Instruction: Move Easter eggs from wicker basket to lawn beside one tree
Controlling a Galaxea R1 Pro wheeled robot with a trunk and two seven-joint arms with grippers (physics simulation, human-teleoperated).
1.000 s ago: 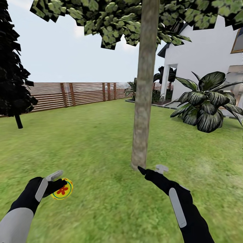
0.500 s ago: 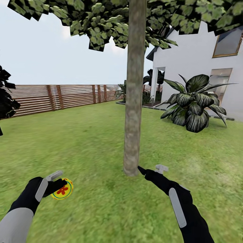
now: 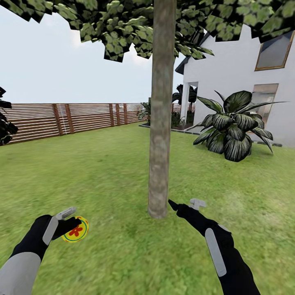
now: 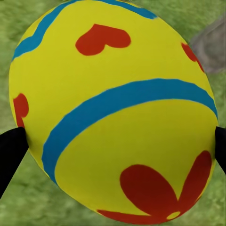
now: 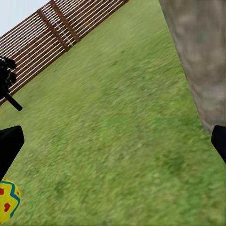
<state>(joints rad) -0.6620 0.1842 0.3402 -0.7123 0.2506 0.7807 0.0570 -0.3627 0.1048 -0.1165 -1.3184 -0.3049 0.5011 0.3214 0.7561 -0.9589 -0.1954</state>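
Across the garden, lawn of mottled green running back to a brown slat fence and a white house, with a broad-leaved dark shrub just before the house wall. At mid-view, tree rising straight from the grass, smooth grey-brown trunk, dark crown overhead. Near the trunk's foot, right gripper held out above the grass, jaws spread wide with nothing between them; from the right wrist, fingertips at either edge, trunk close by. Low at the near left, well apart from the tree, left gripper closed on one Easter egg, carried above the lawn; from the left wrist, yellow shell with blue bands and red petals, black fingertips pressed against both flanks.
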